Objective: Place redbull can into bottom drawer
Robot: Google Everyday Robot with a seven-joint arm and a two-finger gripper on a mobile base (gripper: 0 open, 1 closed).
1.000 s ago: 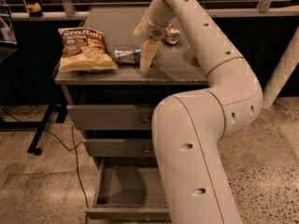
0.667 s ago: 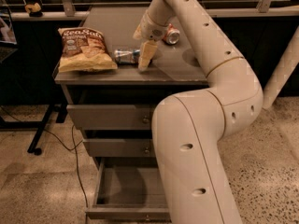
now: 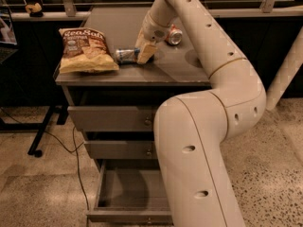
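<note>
The redbull can [image 3: 125, 56] lies on its side on top of the grey drawer cabinet [image 3: 180, 72], just right of a chip bag. My gripper [image 3: 145, 52] is down at the can's right end, touching or very close to it; its hold on the can cannot be made out. The bottom drawer [image 3: 127, 193] is pulled open below and looks empty; its right part is hidden behind my arm.
A brown chip bag [image 3: 85, 48] lies on the cabinet's left side. A red-orange can [image 3: 174, 34] lies at the back behind my gripper. My large white arm [image 3: 203, 141] stands in front of the drawers' right half. The two upper drawers [image 3: 111, 118] are shut. A cable runs down the floor at left.
</note>
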